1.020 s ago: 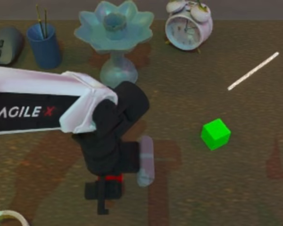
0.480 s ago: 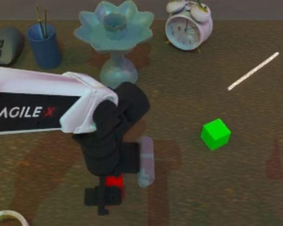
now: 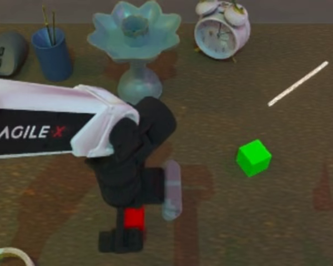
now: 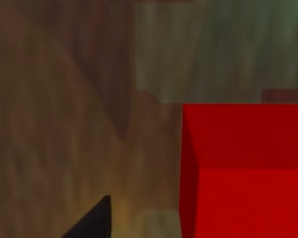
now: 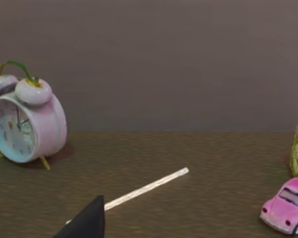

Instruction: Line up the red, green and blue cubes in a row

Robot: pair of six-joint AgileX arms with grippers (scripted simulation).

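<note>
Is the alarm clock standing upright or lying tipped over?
Upright: in the right wrist view the alarm clock stands on its thin legs, bells on top.

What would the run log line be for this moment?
left gripper: low over red cube, near edge left of centre | green cube: alone, right of centre | blue cube: not seen | right arm: out of top view

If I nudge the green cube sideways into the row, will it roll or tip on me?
Probably neither. The green cube sits flat on the table, and its flat faces and sharp edges suggest it would slide rather than roll. It looks rigid, as wide as it is tall, so tipping seems unlikely unless pushed high. An off-centre push may turn it.
</note>
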